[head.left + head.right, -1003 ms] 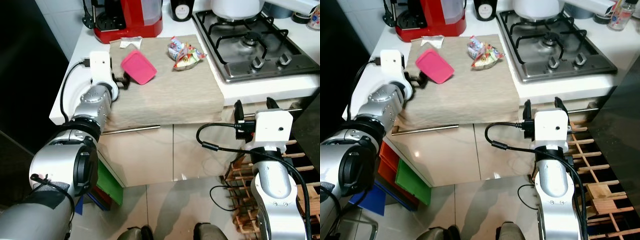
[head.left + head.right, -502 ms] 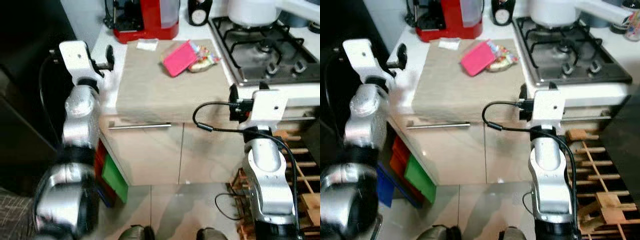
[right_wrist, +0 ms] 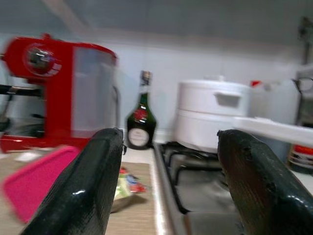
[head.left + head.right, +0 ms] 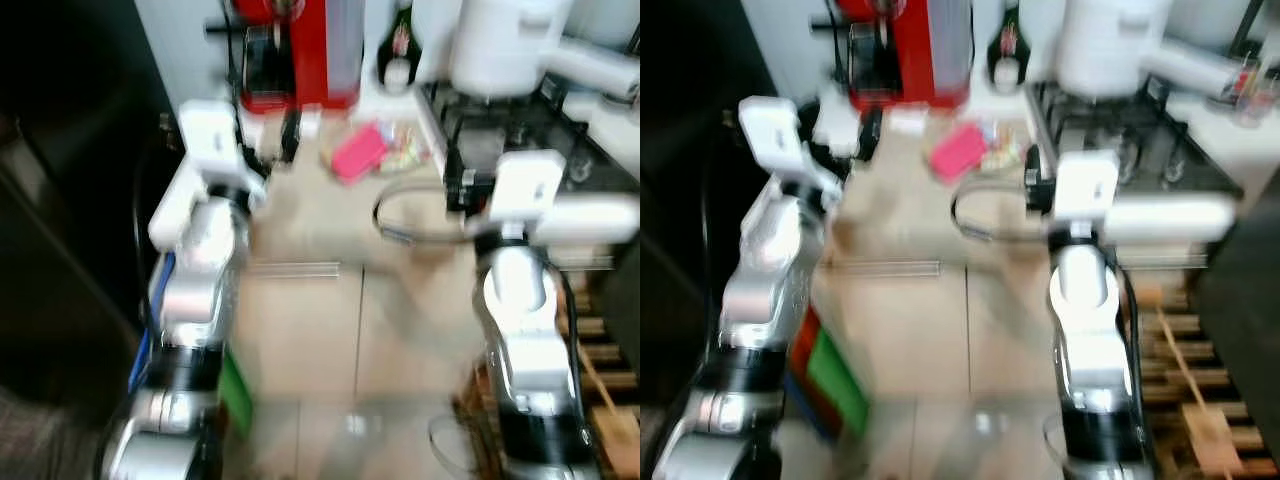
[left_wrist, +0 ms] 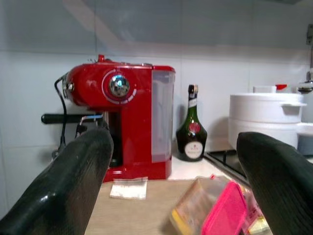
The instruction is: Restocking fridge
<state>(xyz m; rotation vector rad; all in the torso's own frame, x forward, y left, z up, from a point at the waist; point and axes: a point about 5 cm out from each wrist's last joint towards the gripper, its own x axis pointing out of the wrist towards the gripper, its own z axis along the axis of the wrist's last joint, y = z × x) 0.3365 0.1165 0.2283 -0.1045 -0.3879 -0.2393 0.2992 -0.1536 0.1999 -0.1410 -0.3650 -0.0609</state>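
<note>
Both claws open, empty: left claw (image 5: 171,196), right claw (image 3: 168,191); pink container (image 4: 359,153) lies on tabletop (image 4: 300,210) beside snack packets (image 4: 405,148); blurred head views risk a misjudged reach.

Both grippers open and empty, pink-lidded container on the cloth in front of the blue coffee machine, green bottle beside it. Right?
One thing is off: the coffee machine is red, not blue, as the left wrist view shows plainly. The rest holds: the left gripper and right gripper are open and empty, the pink-lidded container lies on the cloth, and the green bottle stands beside the machine.
</note>
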